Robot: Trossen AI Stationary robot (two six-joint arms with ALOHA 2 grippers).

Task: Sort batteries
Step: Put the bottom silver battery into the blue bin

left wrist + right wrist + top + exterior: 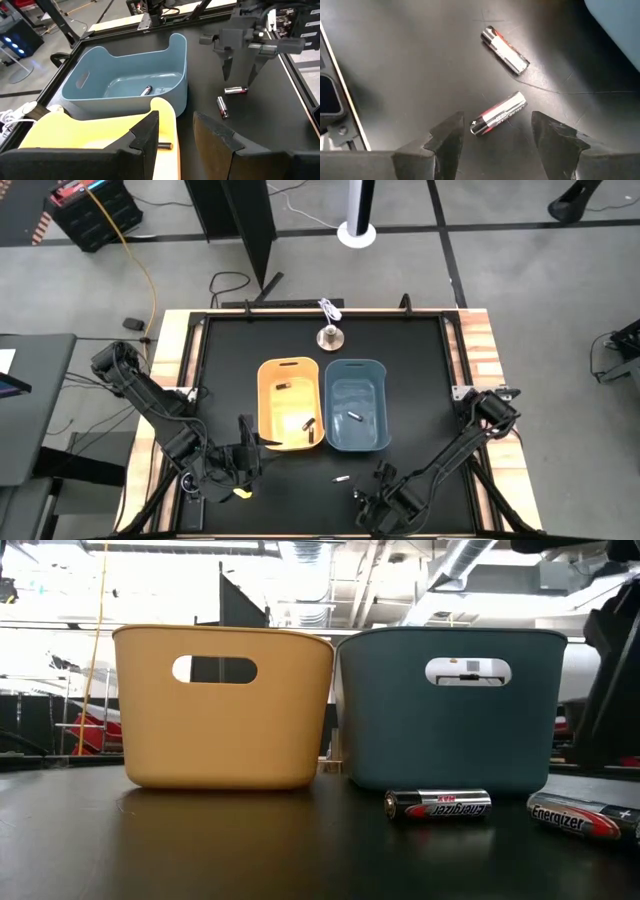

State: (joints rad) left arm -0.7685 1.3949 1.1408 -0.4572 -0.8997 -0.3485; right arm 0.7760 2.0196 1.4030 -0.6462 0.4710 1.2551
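Observation:
Two red-and-silver batteries lie on their sides on the black table near its near edge. My right gripper [497, 120] is open and hovers just above one battery [498, 114], a finger on either side. The second battery [505, 50] lies apart from it, toward the blue tub. The left wrist view shows the same gripper [238, 80] over that pair [235, 90]. My left gripper [175, 120] is open at the yellow tub's [290, 405] near corner. A few batteries [307, 425] lie in the yellow tub and one [145, 90] in the blue tub [357, 405].
The two tubs stand side by side mid-table, their near walls close behind the loose batteries [438, 805]. A silver bell-shaped object [330, 336] with a white cable sits behind the tubs near the far edge. Bare black table lies left and right of the tubs.

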